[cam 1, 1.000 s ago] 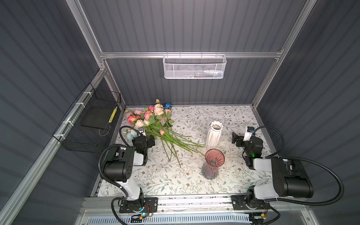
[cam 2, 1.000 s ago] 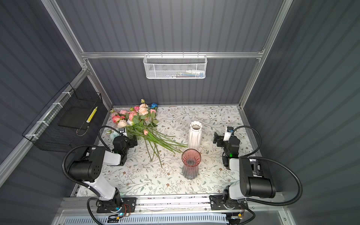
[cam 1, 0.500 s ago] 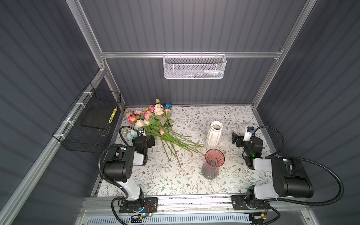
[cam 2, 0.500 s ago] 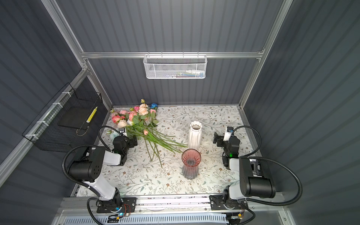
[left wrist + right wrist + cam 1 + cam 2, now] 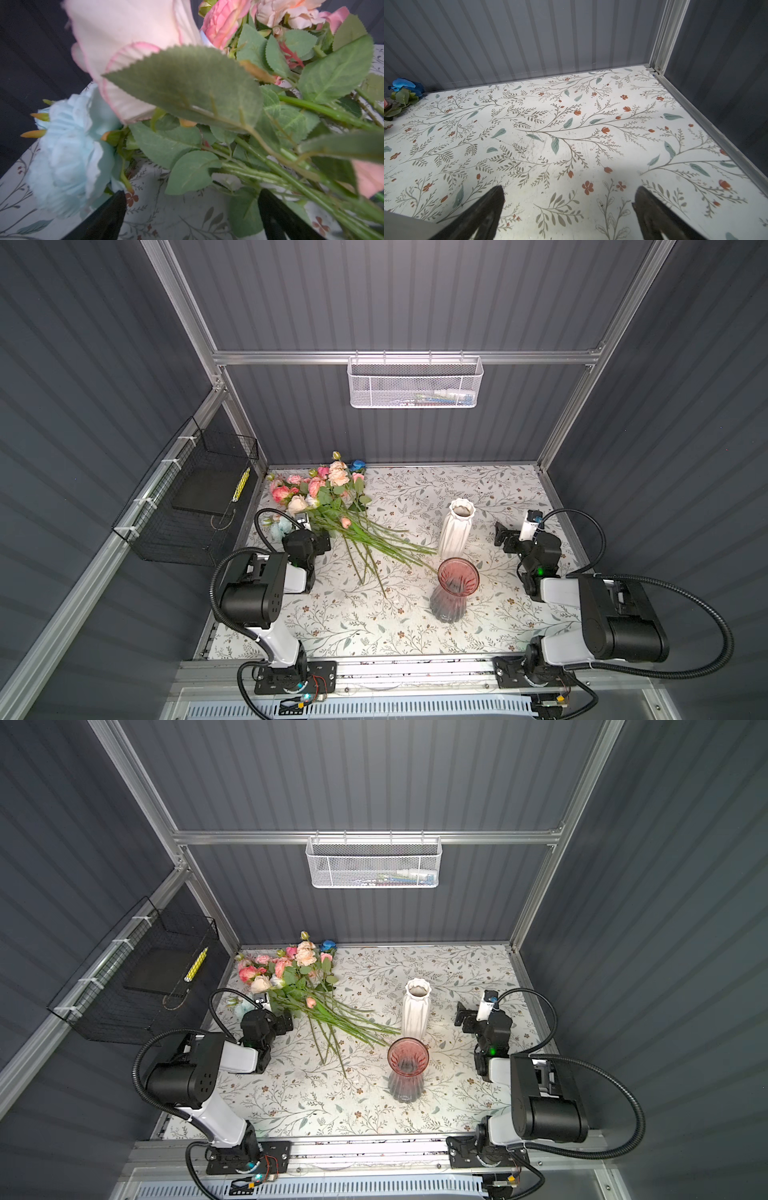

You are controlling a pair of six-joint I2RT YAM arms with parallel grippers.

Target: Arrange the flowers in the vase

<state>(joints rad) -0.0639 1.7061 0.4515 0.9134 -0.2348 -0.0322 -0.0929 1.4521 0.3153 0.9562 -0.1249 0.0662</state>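
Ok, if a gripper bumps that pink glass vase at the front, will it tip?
The pink glass vase flares to a wide foot, so a low nudge would probably slide it rather than tip it. A hit at its broad rim might topple it. It looks see-through like glass: likely fragile and slippery.

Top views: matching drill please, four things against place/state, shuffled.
Things
1. white ribbed vase
2. pink glass vase
3. flowers
4. white mesh basket

Place/state
a. hung up high at the back
b. lying flat in a heap, blooms toward the back-left corner
c. upright, opaque, empty, just behind the see-through one
d. upright, see-through, empty, nearest the front

Pairs: 1-c, 2-d, 3-b, 4-a
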